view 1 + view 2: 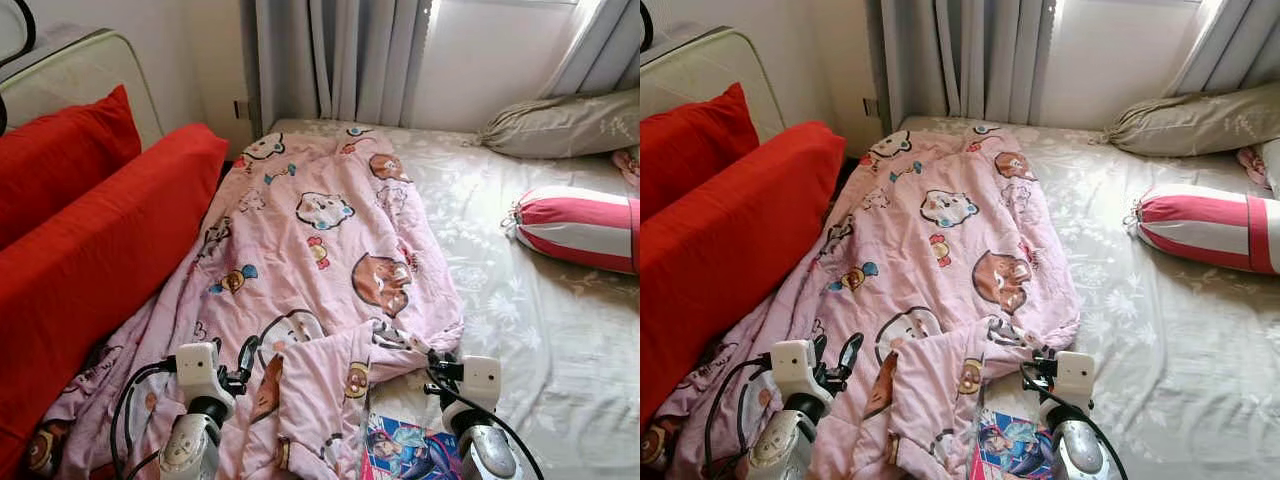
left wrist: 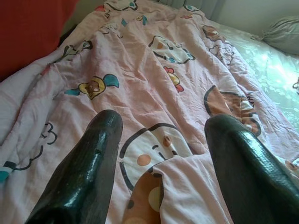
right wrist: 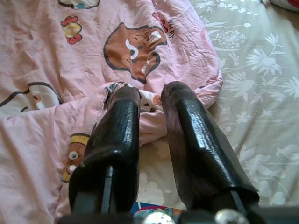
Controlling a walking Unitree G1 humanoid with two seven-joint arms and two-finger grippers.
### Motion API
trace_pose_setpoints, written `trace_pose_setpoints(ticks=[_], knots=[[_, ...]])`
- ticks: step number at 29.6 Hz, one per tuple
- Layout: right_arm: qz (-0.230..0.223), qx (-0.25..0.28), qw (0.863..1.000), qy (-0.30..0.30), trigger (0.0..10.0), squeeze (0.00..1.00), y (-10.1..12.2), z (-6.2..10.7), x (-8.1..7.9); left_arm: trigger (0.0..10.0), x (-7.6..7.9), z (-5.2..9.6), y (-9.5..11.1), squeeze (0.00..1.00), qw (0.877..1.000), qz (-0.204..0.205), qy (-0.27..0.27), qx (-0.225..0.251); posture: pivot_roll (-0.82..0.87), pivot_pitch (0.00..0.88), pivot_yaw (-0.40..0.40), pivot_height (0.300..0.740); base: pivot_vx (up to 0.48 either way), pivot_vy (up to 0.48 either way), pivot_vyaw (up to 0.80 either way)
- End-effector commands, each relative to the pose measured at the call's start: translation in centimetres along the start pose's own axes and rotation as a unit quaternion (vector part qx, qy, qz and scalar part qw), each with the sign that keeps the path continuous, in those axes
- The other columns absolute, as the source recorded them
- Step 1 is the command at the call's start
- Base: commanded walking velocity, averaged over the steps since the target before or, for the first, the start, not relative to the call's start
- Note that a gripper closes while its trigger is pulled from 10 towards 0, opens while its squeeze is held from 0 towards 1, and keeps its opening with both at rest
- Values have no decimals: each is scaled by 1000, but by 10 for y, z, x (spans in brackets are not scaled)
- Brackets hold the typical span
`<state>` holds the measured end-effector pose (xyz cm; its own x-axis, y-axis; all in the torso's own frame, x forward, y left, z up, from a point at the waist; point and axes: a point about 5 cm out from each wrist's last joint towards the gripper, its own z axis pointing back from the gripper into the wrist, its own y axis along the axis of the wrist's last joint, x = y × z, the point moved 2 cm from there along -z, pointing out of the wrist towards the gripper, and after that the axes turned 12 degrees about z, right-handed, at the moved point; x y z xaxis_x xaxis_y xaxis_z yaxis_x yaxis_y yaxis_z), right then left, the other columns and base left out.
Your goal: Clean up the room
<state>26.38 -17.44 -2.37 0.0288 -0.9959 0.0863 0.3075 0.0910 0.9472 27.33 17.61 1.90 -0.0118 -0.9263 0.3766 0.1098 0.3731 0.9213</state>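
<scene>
A pink cartoon-print blanket [image 1: 320, 240] lies lengthwise on the bed, with its near end folded back in a rumpled flap [image 1: 330, 390]. My left gripper [image 1: 245, 362] hovers open just over the blanket near that flap, and its black fingers [image 2: 93, 158] straddle a printed face. My right gripper [image 3: 149, 95] sits at the blanket's near right corner. Its two fingers are partly open over a bunched fold of pink fabric [image 3: 149, 109].
The bed sheet [image 1: 540, 330] is grey with a flower print. Red cushions [image 1: 90, 250] line the left side. A red-and-white striped bolster [image 1: 580, 228] and a grey pillow [image 1: 560, 125] lie at the right. A colourful picture book [image 1: 410, 450] rests by the right arm. Curtains [image 1: 340, 60] hang behind.
</scene>
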Motion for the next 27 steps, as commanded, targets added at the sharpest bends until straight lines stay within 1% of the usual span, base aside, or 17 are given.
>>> trace_pose_setpoints(ticks=[1, 4, 7, 23, 27], knots=[[4, -12, 1000, -2, 10000, 0, -4, 1, 2, 10000, -1, 3, -2, 0, 1000, 1, 6, -10, 85, 59, -42, 680, 0, 0, 0], [9, -12, 1000, -5, 10000, 0, -4, 1, 3, 10000, -2, 3, -1, 0, 1000, 1, 7, -9, 86, 62, -44, 660, 0, 0, 0], [3, 7, 1000, -7, 10000, 0, 1, 1, 4, 10000, -1, 4, 0, 0, 1000, 1, 8, -10, 88, 64, -44, 660, 0, 0, 0], [4, -2, 1000, -14, 10000, 0, 1, -2, 5, 10000, 1, 6, -1, 0, 1000, 2, 13, -15, 89, 68, -47, 660, 0, 0, 0], [5, -12, 1000, -11, 10000, 0, -1, -3, 4, 10000, 1, 7, -2, 0, 1000, 4, 16, -19, 93, 69, -49, 660, 0, 0, 0]])
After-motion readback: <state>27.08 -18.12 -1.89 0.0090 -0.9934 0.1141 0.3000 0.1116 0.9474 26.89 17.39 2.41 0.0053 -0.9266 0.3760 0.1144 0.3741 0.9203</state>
